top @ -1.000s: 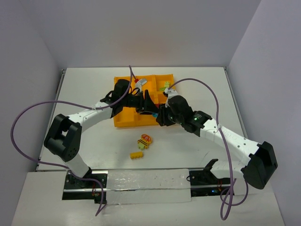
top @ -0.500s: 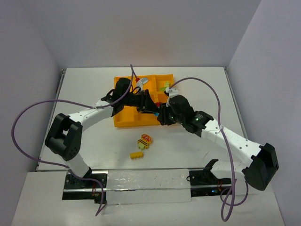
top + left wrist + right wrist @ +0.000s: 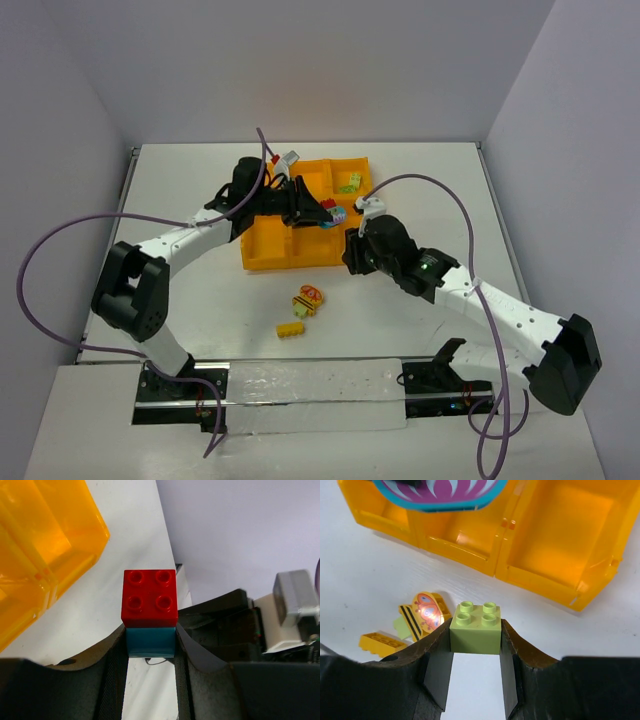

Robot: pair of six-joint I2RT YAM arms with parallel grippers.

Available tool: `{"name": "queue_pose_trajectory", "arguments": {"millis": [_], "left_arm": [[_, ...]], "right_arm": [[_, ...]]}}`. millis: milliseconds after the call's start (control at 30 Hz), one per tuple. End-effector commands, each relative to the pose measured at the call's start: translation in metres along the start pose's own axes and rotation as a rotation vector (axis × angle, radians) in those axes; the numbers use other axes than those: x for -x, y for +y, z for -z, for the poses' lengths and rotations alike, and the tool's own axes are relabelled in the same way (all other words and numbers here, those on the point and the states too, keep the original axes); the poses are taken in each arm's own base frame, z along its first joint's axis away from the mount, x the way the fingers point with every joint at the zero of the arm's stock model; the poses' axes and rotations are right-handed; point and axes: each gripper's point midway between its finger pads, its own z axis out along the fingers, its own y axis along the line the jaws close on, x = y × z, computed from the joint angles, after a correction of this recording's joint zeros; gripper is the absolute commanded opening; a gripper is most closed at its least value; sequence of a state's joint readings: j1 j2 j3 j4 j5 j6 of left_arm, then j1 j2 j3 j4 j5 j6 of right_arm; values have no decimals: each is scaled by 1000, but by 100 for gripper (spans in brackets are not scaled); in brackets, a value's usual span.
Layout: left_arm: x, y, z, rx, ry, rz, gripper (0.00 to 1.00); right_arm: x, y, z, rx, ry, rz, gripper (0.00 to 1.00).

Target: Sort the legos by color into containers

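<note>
The orange-yellow tray (image 3: pixel 265 250) sits mid-table. My left gripper (image 3: pixel 322 211) hovers over its wells, shut on a red brick stacked on a teal-blue brick (image 3: pixel 150 622); in the left wrist view the fingers (image 3: pixel 114 655) pinch the teal part and the tray's corner (image 3: pixel 45 540) shows at upper left. My right gripper (image 3: pixel 352 256) is just off the tray's near right corner, shut on a lime green brick (image 3: pixel 475 628) above the table. Lime green legos (image 3: pixel 350 185) lie in the back right well.
A yellow-orange cluster with a butterfly face (image 3: pixel 308 299) and a small yellow brick (image 3: pixel 291 329) lie on the table in front of the tray; both show in the right wrist view (image 3: pixel 425 612), (image 3: pixel 380 642). A teal-rimmed purple patterned piece (image 3: pixel 440 492) hangs over the tray.
The two grippers were close together over the tray's near edge and have drawn apart. The left moved back and left with the red-teal stack; the right moved slightly right with the green brick.
</note>
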State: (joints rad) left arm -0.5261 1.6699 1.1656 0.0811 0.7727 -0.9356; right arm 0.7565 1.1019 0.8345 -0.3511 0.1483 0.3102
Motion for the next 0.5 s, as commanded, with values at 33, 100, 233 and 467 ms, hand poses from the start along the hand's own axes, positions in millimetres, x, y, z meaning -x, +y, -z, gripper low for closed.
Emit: {"name": "queue_pose_trajectory", "arguments": {"millis": [33,100,233,467], "left_arm": [[23,-44,10,-81,-94,-46,0],[38,-41,20,-24,-156,-66,0],[73,-17,61,159,-313,-89,0],[104,11,131,379,-503,-108,0]], "right_arm": [[6,-10,0,-66,-46,24,0],[20,-17,2,-125,-64,4,0],[55,-37,-6,-229,-76,-69,0],[125,-64,-46,-228,-117,-226,0]]}}
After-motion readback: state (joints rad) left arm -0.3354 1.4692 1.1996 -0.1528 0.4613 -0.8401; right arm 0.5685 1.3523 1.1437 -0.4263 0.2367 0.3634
